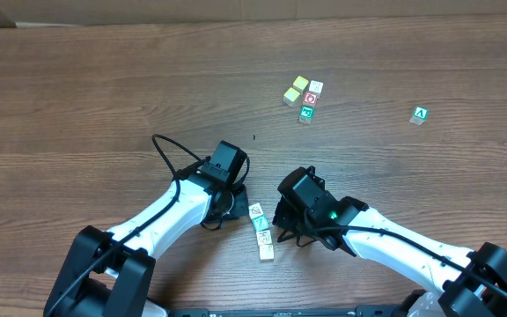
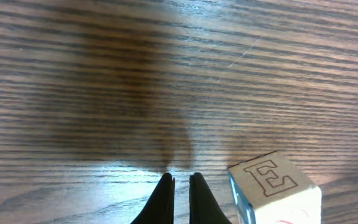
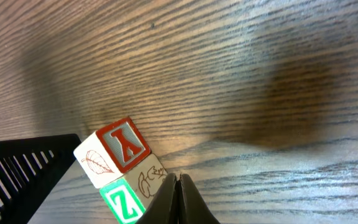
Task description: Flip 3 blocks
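Both pairs of jaws are shut and empty. Only the left wrist view shows the E block (image 2: pixel 272 186), just right of the left gripper (image 2: pixel 180 186). The right wrist view shows a red-letter block (image 3: pixel 124 146) and a Z block (image 3: pixel 122 202) just left of the right gripper (image 3: pixel 179 193).

Ten blocks (image 1: pixel 267 251) (two are yellow-topped cubes (image 1: pixel 300 83)), two claws (image 2: pixel 180 190) (image 3: pixel 178 194).

Matt, streaky wood-grain table (image 1: pixel 104 88); pale wooden blocks (image 3: pixel 124 146) with smooth printed faces.
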Controlling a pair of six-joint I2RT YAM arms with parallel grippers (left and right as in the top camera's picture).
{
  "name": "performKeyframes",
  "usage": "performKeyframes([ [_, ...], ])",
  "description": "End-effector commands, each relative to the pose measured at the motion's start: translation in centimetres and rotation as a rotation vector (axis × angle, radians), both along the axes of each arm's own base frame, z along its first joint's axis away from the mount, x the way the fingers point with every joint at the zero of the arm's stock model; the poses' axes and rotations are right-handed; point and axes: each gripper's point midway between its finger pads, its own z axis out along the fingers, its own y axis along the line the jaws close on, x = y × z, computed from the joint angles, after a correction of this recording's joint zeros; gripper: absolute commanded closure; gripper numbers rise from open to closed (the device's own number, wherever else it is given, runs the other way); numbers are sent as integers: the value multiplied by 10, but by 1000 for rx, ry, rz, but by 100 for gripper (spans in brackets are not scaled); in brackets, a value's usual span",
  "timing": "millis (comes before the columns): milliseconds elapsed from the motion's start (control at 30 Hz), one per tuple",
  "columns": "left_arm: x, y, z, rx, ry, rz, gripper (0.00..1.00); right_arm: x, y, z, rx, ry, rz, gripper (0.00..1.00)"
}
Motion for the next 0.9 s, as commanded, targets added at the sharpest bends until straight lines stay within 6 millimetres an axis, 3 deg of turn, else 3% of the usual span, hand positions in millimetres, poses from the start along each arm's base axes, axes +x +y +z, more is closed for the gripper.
performKeyframes([
  [0,6,-6,0,-21,-5,-13,96,4,2,3,-5,-23,7,96],
  [367,5,-10,-18,-28,34,-18,96,1,10,-10,12,17,29,96],
  [867,2,-19,-15,-84,53,-26,96,-5,22,-5,69,32,84,96],
])
